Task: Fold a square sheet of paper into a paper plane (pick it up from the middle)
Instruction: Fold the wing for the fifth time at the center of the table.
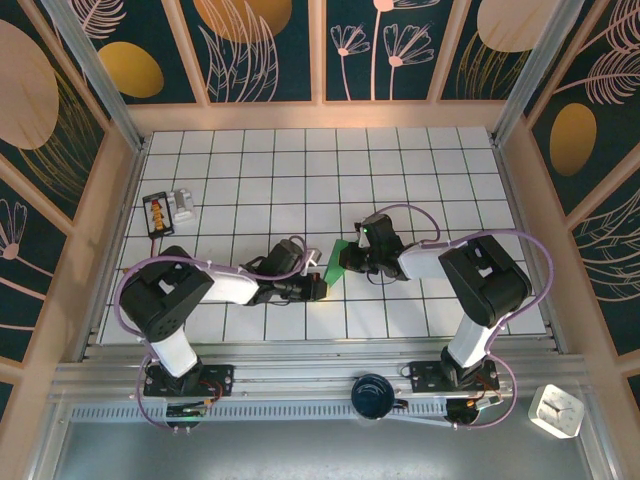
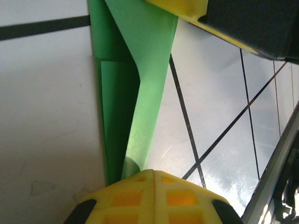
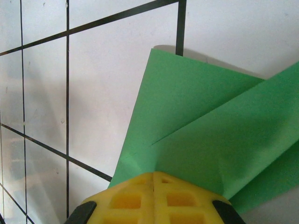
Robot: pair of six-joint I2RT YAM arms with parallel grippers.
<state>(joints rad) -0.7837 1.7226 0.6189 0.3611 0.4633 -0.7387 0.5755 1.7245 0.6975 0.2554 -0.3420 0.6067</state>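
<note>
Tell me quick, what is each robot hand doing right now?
Left hand: closed, pressing on the folded green paper.
Right hand: closed, pinching the same paper.

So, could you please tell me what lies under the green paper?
The white tiled table shows around the green paper, and a black grid line runs beneath its edge. The left fingers press on it and the right fingers pinch it. The patch directly below the folds is covered.

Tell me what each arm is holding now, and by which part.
Only the right arm holds the folded green paper: left fingers press on the narrow end of its raised flap, right fingers pinch the opposite end, where creased layers overlap.
</note>
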